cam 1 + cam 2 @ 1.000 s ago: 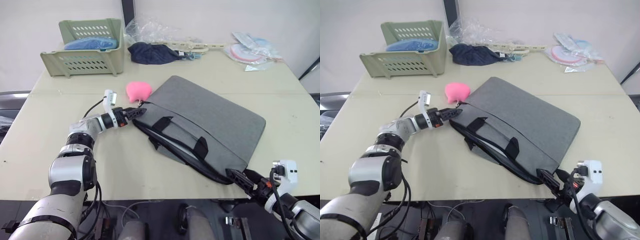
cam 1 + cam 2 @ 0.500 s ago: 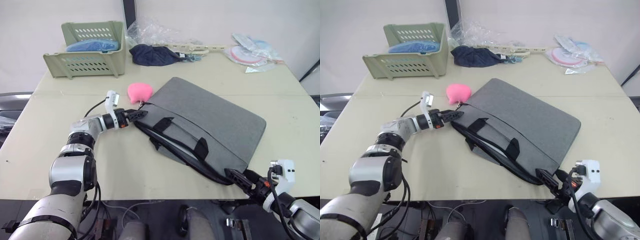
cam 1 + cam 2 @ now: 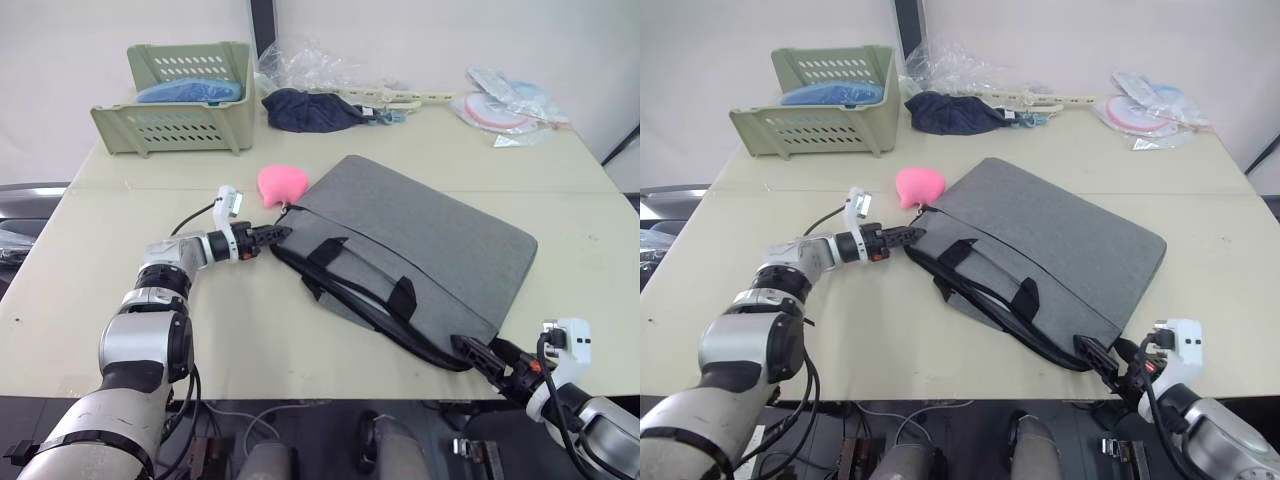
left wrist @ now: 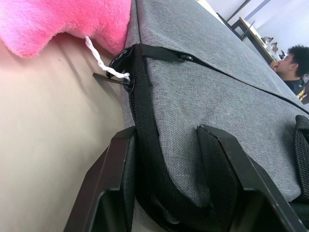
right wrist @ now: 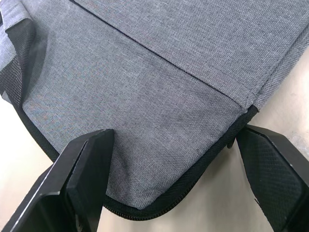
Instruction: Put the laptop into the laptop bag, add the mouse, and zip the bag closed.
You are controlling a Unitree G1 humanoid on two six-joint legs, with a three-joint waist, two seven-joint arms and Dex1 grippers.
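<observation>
The grey laptop bag (image 3: 420, 240) lies flat and askew on the table, handles (image 3: 402, 292) toward me, its long near side gaping with a pale strip inside. My left gripper (image 3: 277, 232) is at the bag's far left corner. Its fingers (image 4: 120, 159) are closing around the black-trimmed edge, just below the zipper pull (image 4: 112, 77) with its white cord. My right gripper (image 3: 478, 352) stands open, with its fingers (image 5: 91, 159) wide on either side of the bag's near right corner. The laptop and the mouse are hidden.
A fuzzy pink lump (image 3: 280, 182) touches the bag's far left corner. At the back stand a green basket (image 3: 180, 120), a dark navy cloth (image 3: 310, 108) and plastic packets (image 3: 510, 100). The table's front edge runs just below the bag. A person (image 4: 292, 65) sits beyond the table.
My left gripper's fingers are drawing together around the bag's corner edge. The right gripper has stayed open at the near right corner.
</observation>
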